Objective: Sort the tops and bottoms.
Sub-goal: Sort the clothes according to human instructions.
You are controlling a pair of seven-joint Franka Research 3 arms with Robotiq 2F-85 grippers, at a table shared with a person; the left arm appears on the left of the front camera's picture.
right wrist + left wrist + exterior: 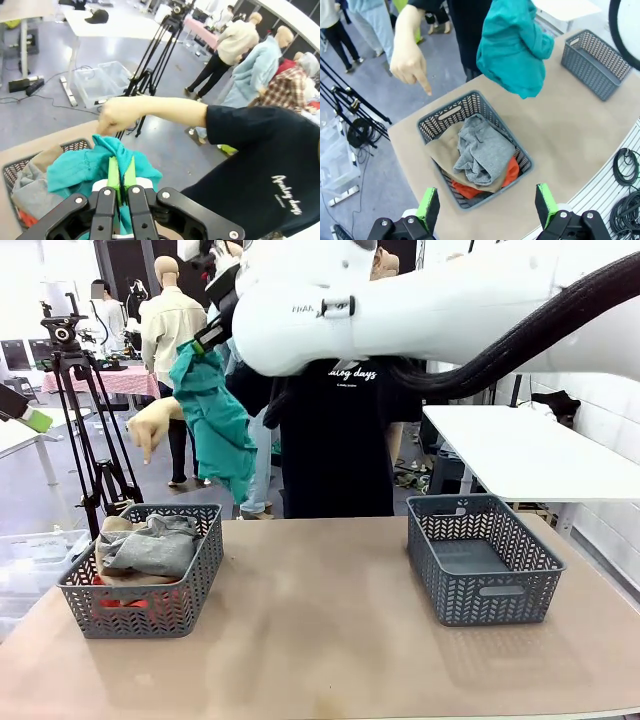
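My right gripper (207,343) is shut on the teal top (218,420), which hangs high above the left grey basket (150,612). In the right wrist view its green pads (121,172) pinch the teal cloth (75,170). The grey top (155,545), the tan top (115,527) and the orange-red top (125,602) lie piled in that basket. From above, my left gripper (487,200) stands open off to the left of the same basket (447,112), with the grey top (482,155), the tan top (442,150) and the orange-red top (512,170) inside and the teal top (515,45) hanging beyond. The bottoms are out of view.
A person in a black T-shirt stands at the far side, one hand (150,430) pointing down at the left basket. A second grey basket (480,595) stands empty at the right. A tripod (95,440) stands behind the table's left corner.
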